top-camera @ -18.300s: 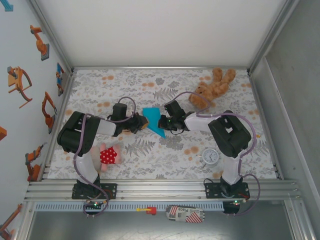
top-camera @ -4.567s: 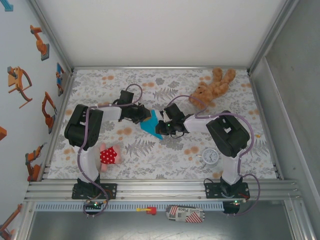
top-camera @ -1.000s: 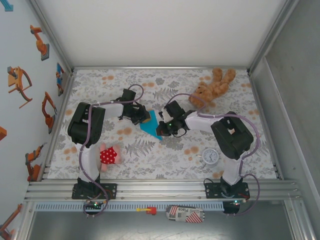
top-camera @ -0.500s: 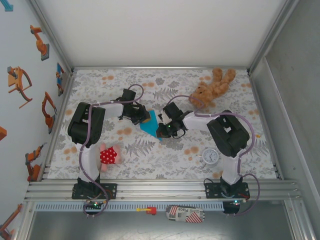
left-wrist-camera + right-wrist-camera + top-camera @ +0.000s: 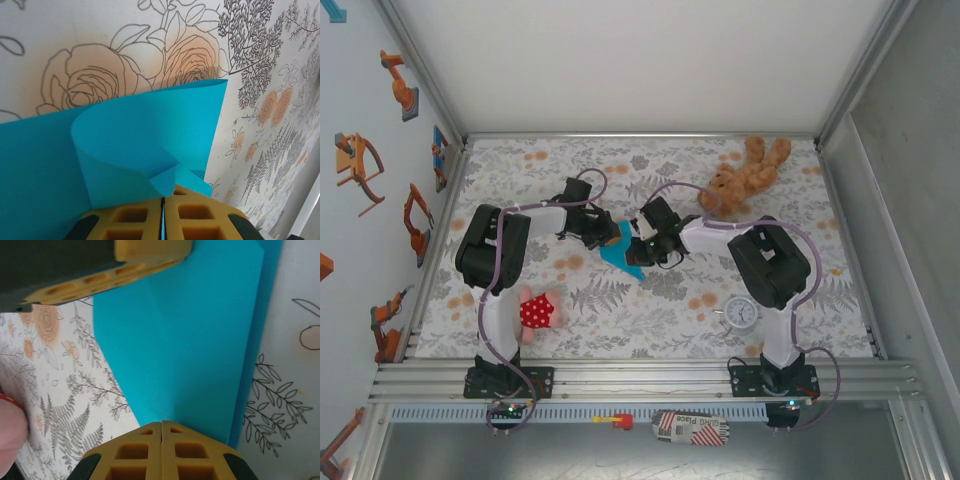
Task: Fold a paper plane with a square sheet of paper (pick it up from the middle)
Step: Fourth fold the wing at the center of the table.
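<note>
The paper (image 5: 620, 256) lay part-folded at centre of desk (image 5: 670, 312). Left tool (image 5: 162, 216), at its 10 o'clock, was slightly open at a curled flap (image 5: 150, 135). Right tool (image 5: 161, 441), at 2 o'clock, was closed with its tips on the paper. Recommend aligning edges before pressing the crease.

Top camera looks down from behind on whole floral-print table (image 5: 620, 325); wrist cameras both close on shared folded turquoise-blue paper sheet (image 5: 619, 254) (image 5: 150, 135) (image 5: 195, 340).

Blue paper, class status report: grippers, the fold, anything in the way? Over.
Left gripper slightly open and right gripper shut, tips at the turquoise paper. Paper partly folded, one flap curled up. Teddy bear and clock well apart from it.
</note>
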You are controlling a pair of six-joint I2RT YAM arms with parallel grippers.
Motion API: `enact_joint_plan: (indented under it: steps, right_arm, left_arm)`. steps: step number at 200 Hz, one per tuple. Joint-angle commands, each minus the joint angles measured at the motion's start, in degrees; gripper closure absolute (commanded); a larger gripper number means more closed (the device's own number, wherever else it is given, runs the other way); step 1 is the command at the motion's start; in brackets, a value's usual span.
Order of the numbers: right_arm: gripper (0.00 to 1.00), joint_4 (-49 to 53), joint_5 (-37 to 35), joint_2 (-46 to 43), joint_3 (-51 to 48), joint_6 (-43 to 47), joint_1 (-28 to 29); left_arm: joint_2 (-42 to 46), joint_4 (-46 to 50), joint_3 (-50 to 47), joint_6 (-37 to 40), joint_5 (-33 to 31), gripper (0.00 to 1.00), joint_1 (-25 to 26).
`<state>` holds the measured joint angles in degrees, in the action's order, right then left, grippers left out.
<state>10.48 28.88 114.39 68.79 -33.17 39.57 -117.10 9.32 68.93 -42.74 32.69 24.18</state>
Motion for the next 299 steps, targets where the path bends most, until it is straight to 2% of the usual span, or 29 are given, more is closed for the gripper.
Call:
enact_joint_plan:
  steps: [1,77,152,183,208,224,253,299]
  right_arm:
    - [0.97,0.6,-0.8,1.6,0.0,-0.4,0.1]
    - [0.98,-3.7,0.9,-4.9,-12.4,-0.7,0.1]
    - [0.98,-3.0,1.3,-11.7,-21.8,-0.3,0.2]
    - [0.99,-1.8,0.4,-16.7,-22.1,0.7,0.1]
    - [0.99,-5.1,-1.6,-21.5,-19.1,-0.1,0.1]
    - [0.99,-7.8,-1.9,-20.2,-15.6,-1.4,0.2]
    - [1.0,-7.5,-2.8,-12.1,-7.8,-3.1,0.2]
    - [1.0,-6.9,-1.6,-4.9,-3.2,-3.2,0.2]
  left_arm:
    - [-4.8,6.0,-2.0,0.5,-7.2,0.9,-0.5]
    - [-5.8,8.1,-1.6,0.3,-9.0,0.9,-0.7]
    - [-6.2,8.6,-1.2,0.1,-8.7,0.9,-0.9]
    - [-5.8,8.2,-1.2,0.2,-8.2,0.9,-0.9]
    - [-5.5,8.0,-1.3,0.2,-8.0,0.9,-0.9]
    - [-5.4,7.8,-1.3,0.0,-7.6,0.9,-0.8]
    - [-5.1,7.6,-1.3,-0.2,-7.2,0.9,-0.9]
    - [-4.3,7.3,-1.3,-0.2,-6.0,0.9,-0.7]
